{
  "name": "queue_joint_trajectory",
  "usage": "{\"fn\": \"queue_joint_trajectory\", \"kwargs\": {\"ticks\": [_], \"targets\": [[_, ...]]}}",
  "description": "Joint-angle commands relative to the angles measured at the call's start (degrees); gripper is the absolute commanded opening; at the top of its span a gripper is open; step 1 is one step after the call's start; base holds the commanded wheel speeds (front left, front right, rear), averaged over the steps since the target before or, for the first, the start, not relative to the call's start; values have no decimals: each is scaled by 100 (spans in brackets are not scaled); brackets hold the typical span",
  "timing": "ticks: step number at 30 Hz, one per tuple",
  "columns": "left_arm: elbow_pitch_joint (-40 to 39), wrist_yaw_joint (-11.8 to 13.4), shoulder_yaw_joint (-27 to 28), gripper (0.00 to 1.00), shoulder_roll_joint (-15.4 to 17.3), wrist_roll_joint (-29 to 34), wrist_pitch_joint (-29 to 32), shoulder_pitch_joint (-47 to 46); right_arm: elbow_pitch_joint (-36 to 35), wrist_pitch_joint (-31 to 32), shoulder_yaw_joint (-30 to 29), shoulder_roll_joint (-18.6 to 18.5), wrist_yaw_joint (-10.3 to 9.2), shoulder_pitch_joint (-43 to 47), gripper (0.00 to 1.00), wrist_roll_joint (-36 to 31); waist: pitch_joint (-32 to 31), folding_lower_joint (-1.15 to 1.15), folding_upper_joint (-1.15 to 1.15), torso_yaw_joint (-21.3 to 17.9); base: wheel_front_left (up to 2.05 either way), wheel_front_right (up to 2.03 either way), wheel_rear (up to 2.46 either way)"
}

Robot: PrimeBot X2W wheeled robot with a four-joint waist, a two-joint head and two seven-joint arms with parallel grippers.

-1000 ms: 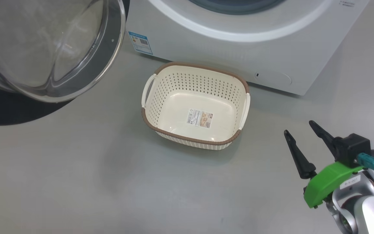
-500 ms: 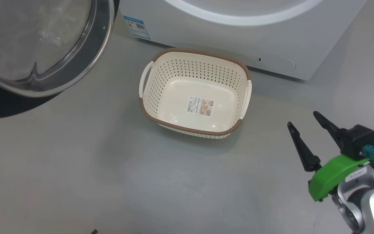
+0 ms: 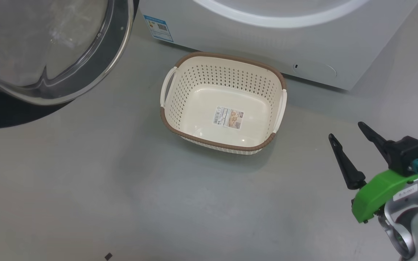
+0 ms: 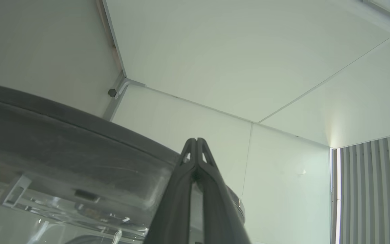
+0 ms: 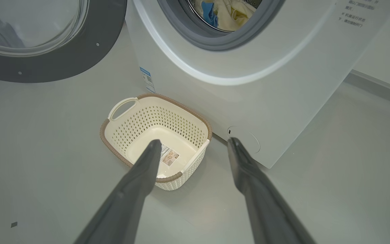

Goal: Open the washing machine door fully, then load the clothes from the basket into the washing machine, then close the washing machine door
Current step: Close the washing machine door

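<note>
- On grey floor, basket; washing machine at 12 o'clock, open door at 10.
- At 4, right tool fingers apart; left tool fingers together.
- Inside drum, clothes.

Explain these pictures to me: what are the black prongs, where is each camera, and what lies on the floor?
This is a wheeled robot with two arms, each ending in a two-fingered gripper. The head view looks down from its head: the right gripper, two long dark prongs, is open and empty. On the grey floor stands a small cream-white perforated plastic basket with a brown rim, empty. Behind it is the large white washing machine; its round black-rimmed glass door hangs open. The right wrist view looks along that gripper's prongs and shows cream-yellow and blue clothes inside the machine. The left wrist view shows the left gripper shut, by the door's rim.
</note>
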Motion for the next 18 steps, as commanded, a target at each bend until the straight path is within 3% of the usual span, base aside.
{"fn": "queue_joint_trajectory", "kwargs": {"ticks": [1, 18], "targets": [[-140, -42, 134, 0, 455, -5, -2, -37, -246, 29, 133, -86, -2, -83, 100, 11, -6, 0, 0, 3, 0, 0, 0], [517, 32, -216, 0, 824, 715, -477, -109, -437, 180, 208, -171, -2, -115, 100, 77, 202, 0, 0, -343, 0, 0, 0]]}}
